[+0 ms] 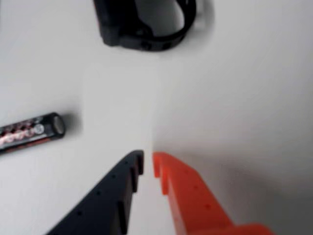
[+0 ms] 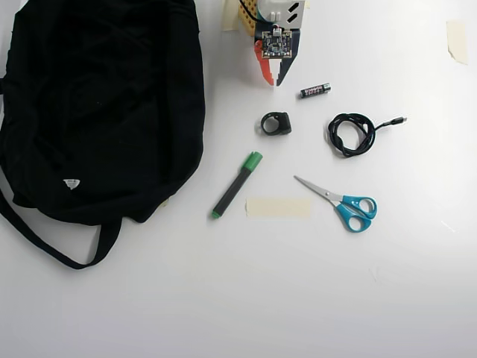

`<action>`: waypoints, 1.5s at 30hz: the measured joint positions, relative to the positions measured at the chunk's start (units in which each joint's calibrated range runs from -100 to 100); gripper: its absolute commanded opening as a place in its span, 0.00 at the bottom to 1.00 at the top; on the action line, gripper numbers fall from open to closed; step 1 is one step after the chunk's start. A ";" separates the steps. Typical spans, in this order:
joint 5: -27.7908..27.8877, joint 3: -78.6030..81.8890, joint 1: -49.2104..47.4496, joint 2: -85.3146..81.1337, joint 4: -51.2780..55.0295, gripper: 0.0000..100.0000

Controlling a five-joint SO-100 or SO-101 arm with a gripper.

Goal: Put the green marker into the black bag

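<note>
The claw (image 2: 273, 80) hangs over the white tabletop (image 2: 298, 283) with its black and orange fingers only a narrow slit apart, nothing between them. In the overhead view a battery (image 2: 315, 90) lies just to its right and a black ring-shaped holder (image 2: 276, 123) just below. Further down lies the green marker (image 2: 236, 185), untouched, and the black bag (image 2: 97, 104) fills the left.
</note>
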 measured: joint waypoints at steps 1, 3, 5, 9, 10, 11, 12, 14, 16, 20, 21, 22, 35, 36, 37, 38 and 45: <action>0.00 0.00 -0.07 0.00 0.00 0.02; -0.05 0.00 -0.07 0.00 -0.09 0.02; -0.15 0.00 -0.07 0.00 -0.43 0.02; -0.15 0.00 -0.15 0.00 -3.52 0.02; -0.15 0.00 -0.29 0.00 -4.38 0.02; -0.15 0.00 -0.22 0.08 -5.32 0.02; -0.10 -0.08 -0.22 0.42 -6.18 0.02; 0.00 -1.42 -0.22 1.91 -7.90 0.02; 0.00 -3.77 -0.22 4.82 -9.02 0.02; 0.00 -10.61 -0.22 12.45 -9.79 0.02; 0.00 -13.05 -0.22 14.78 -10.05 0.02; 0.00 -15.49 -0.22 17.19 -10.48 0.02; 0.00 -37.74 0.66 40.18 -29.97 0.02; 0.00 -38.21 1.10 41.51 -31.77 0.02; 0.00 -38.84 1.69 42.84 -33.40 0.02; 0.00 -39.54 2.28 44.08 -34.69 0.02; 0.00 -47.33 2.79 52.05 -37.78 0.02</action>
